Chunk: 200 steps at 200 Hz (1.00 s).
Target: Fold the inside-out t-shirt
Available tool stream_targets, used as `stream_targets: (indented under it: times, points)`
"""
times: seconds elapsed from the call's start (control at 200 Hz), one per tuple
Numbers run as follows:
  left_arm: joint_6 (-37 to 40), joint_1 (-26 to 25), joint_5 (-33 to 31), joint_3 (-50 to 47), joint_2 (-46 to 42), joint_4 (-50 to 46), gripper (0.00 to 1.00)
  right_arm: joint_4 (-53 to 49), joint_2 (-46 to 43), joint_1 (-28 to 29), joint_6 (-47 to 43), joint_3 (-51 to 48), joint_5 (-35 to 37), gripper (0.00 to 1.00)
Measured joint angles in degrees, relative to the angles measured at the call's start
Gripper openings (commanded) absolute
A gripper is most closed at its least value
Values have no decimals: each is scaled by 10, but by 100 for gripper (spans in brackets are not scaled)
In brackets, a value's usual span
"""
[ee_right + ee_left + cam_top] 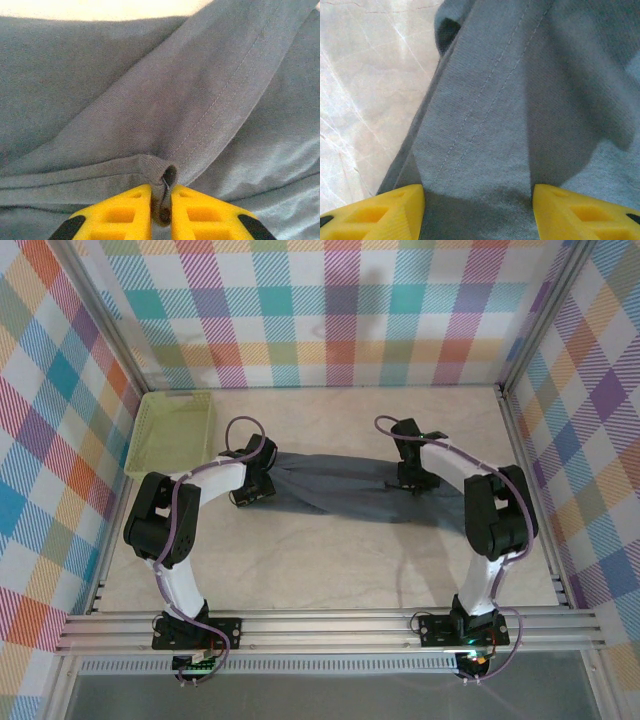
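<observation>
The inside-out t-shirt is a dark slate-grey cloth lying bunched in a long band across the middle of the table. My left gripper sits at its left end. In the left wrist view its yellow fingers stand wide apart over the cloth, with a stitched hem running between them and nothing pinched. My right gripper is over the shirt's right part, short of the end. Seen from the right wrist, that gripper is shut on a folded ridge of the t-shirt, squeezed between its yellow pads.
A lime-green mesh basket stands at the back left, beside the left arm. Bare beige tabletop stretches in front of the shirt. Checked walls close off the left, back and right sides.
</observation>
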Motion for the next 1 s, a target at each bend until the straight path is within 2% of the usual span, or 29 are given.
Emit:
stream_targets:
  times: [0.21, 0.32, 0.525, 0.705, 0.78, 0.84, 0.87, 0.93, 1.0]
  points:
    - [0, 0, 0, 0, 0, 0, 59, -18, -30, 13, 2, 4, 12, 5]
    - [0, 0, 0, 0, 0, 0, 59, -34, -50, 32, 10, 4, 17, 6]
    - [0, 0, 0, 0, 0, 0, 59, -82, -109, 110, 59, 1, 25, 11]
    - [0, 0, 0, 0, 0, 0, 59, -115, -109, 158, 105, -18, 25, 12]
    - [2, 0, 0, 0, 0, 0, 59, -123, -102, 165, 116, -27, 25, 19]
    - [2, 0, 0, 0, 0, 0, 59, -127, -98, 165, 122, -28, 25, 39]
    - [2, 0, 0, 0, 0, 0, 59, -127, -97, 165, 123, -28, 26, 45]
    - [2, 0, 0, 0, 0, -1, 59, -129, -98, 165, 121, -28, 28, 51]
    - [3, 0, 0, -1, 0, -1, 59, -131, -101, 159, 119, -28, 31, 53]
